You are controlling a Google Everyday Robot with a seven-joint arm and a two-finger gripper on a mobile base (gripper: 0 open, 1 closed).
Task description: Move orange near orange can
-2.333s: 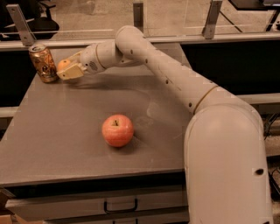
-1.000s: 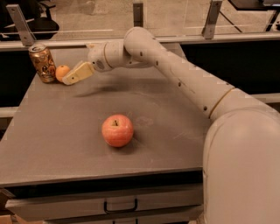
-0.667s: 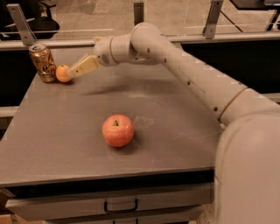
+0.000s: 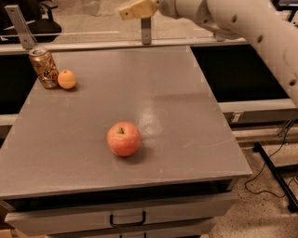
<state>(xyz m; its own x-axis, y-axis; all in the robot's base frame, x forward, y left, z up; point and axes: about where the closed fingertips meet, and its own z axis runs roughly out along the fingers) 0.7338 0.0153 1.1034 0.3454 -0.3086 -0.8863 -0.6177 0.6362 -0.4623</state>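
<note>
My gripper (image 4: 137, 8) hangs high over the far edge of the table (image 4: 186, 153), open or closed I cannot tell; the orange (image 4: 67, 79) sits just beside the orange can (image 4: 44, 68), so the task looks done.

The gripper (image 4: 126, 11) hangs raised high (arm stretched out behind it).

Seen along arm (image 4: 251, 28): off-white shell, smooth and slightly glossy, thick rounded tubular links widening toward right edge. Dotted with small dark round recesses (image 4: 234, 18) spaced down the casing. Ends in white rounded wrist (image 4: 179, 7) carrying pale tan-yellow, blocky wedge-shaped gripper (image 4: 128, 11), at top of view, left of centre.
</note>
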